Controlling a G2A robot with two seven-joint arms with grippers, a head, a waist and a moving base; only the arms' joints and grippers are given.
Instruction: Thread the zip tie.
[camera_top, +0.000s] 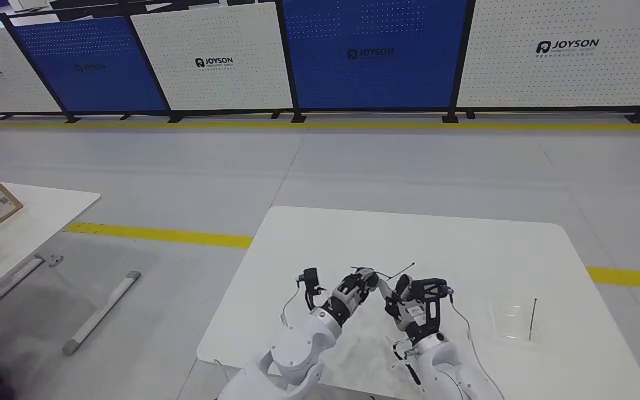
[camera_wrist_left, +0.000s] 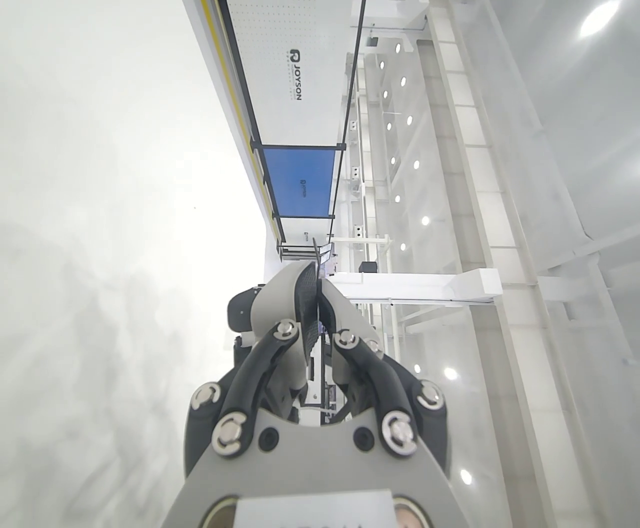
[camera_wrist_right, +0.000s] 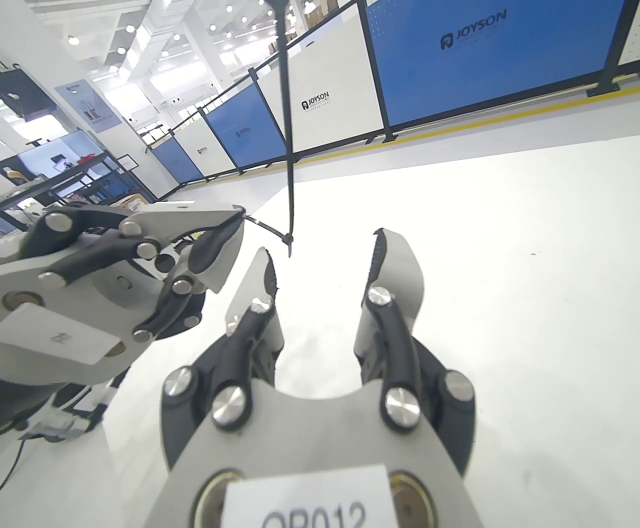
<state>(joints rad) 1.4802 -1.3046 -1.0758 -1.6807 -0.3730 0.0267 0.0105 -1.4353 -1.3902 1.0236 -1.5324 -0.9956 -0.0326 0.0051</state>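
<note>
Holding one zip tie between pads pressed fully together, the left gripper pinches the black strap near one end. A short tip pokes out past its fingertips. Right gripper: jaws spread wide, nothing between them, tips near the tie's small head but not touching it. A short run of strap reaches from the left gripper's tips to the head. From the head a second tie's long strap rises steeply into free air above the white table. This second strap passes through the head.

Edges and room. Both grippers sit close together above the near part of the table, roughly midway between its sides. Bare tabletop lies beyond them up to the far edge, and to either side. A clear tray rests near the right edge, well apart from the grippers. A thin dark strip lies at the tray's outer side, too small to identify. Off to the left, across open floor, stands a second white table. A yellow floor line shows on the floor to either side of the work table.

Count: two grippers, two linked zip ties, one of them held, one tray, one dark strip, two tables.
</note>
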